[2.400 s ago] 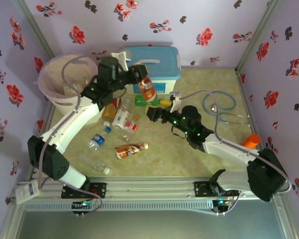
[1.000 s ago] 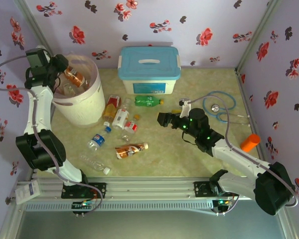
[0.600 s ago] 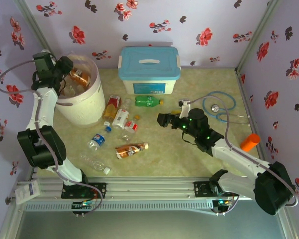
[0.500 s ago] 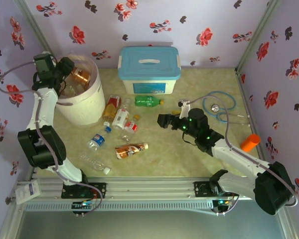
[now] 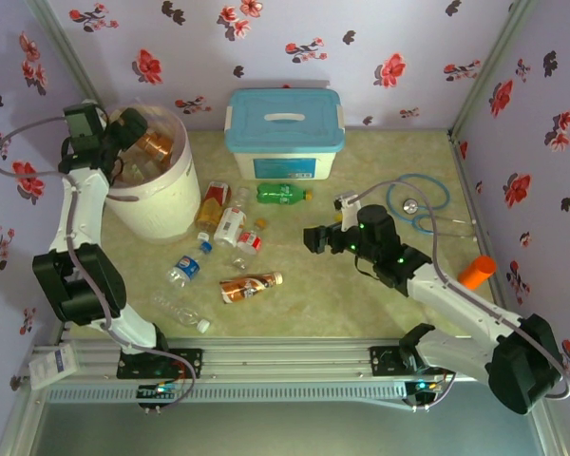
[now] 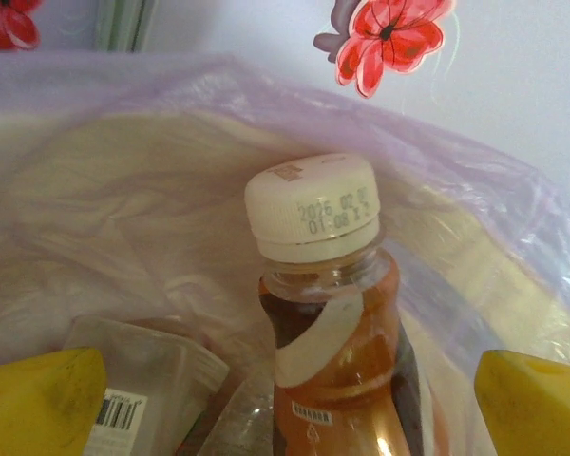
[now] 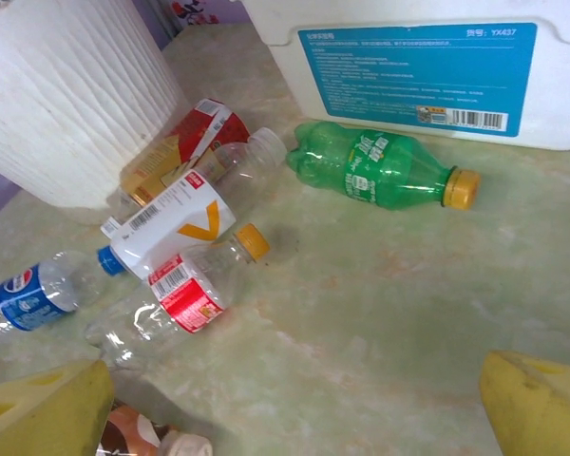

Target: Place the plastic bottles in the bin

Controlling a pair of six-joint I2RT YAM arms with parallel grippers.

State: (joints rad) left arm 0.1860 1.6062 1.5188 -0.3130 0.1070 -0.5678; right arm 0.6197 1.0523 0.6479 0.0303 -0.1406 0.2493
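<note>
My left gripper [image 5: 123, 133] hangs over the bin [image 5: 166, 209], a white ribbed bucket with a pinkish liner [image 6: 123, 190]. It is open, and an amber bottle with a white cap [image 6: 332, 361] sits loose between its yellow fingers [image 6: 38, 399], above other bottles in the bin. My right gripper [image 5: 313, 237] stands open over bare table. Ahead of it lie a green bottle [image 7: 375, 171], a red-labelled clear bottle [image 7: 176, 294], a white-labelled one [image 7: 176, 214] and a blue-labelled one [image 7: 28, 294]. Another amber bottle [image 5: 249, 285] and a clear one [image 5: 182, 312] lie nearer.
A white box with a light-blue lid [image 5: 285, 133] stands at the back centre. A blue-tubed stethoscope [image 5: 418, 199] lies at the right, and an orange cylinder [image 5: 477, 270] sits beside the right arm. Flowered walls close in three sides.
My left gripper has opened over the bin and let go of the amber bottle. The right gripper has shifted slightly toward the near side.
</note>
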